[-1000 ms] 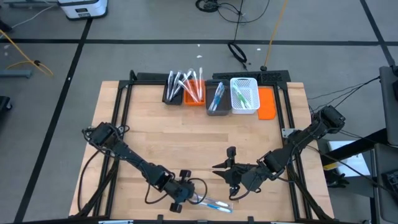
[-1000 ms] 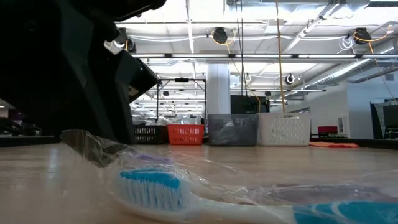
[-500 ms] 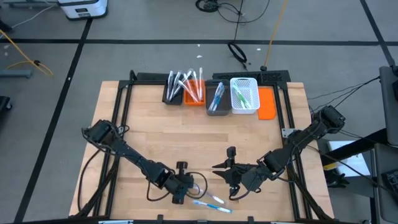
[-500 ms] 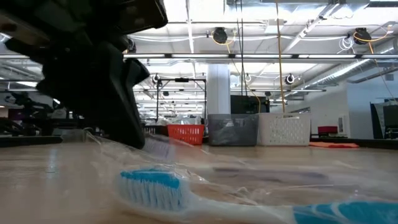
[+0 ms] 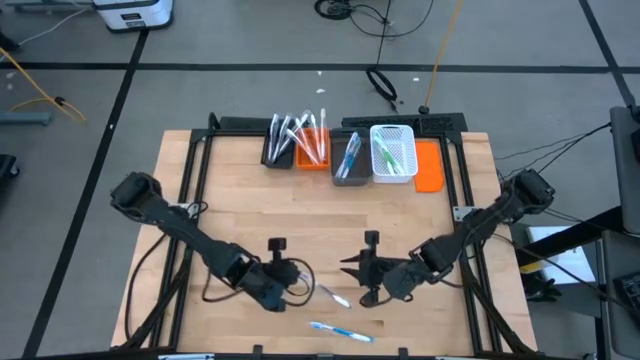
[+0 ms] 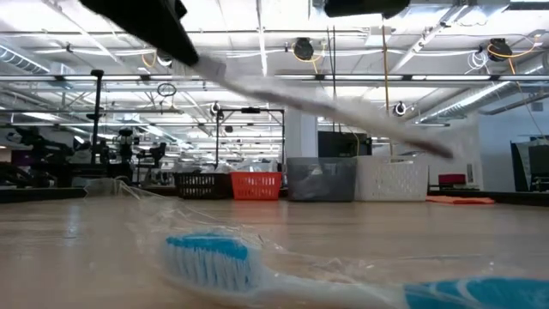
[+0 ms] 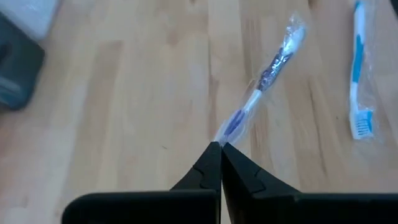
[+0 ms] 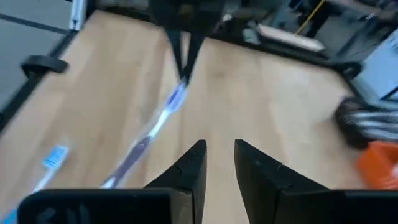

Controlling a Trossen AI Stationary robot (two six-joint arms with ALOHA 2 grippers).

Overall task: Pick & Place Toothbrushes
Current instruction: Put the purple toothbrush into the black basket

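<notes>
Nearest the front edge of the wooden surface (image 5: 250,200), one wrapped blue brush (image 5: 340,330) lies flat, its bristle head filling the foreground of the low view. Just behind it, the left gripper (image 5: 298,283) has its jaws pressed together on one end of a second wrapped brush, a white-and-purple one (image 5: 330,293); this brush hangs slanted above the wood and reaches out from the jaw tips toward the right gripper (image 5: 358,279). The left wrist view shows the two dark fingers meeting on the wrapper's end, with the blue brush well off to the side. The right gripper hovers just beside the free end of the held brush, its jaws spread a little with nothing between them; the brush is in front of them, not inside the gap. That makes two brushes out on the open surface. At the far edge stand four bins in a row: a black bin (image 5: 274,150) with several white brushes, an orange bin (image 5: 313,152) with more white and reddish ones, a grey bin (image 5: 347,165) with a few blue ones, and a white bin (image 5: 393,155) holding green ones. An orange lid (image 5: 429,166) lies flat just right of the white bin.
</notes>
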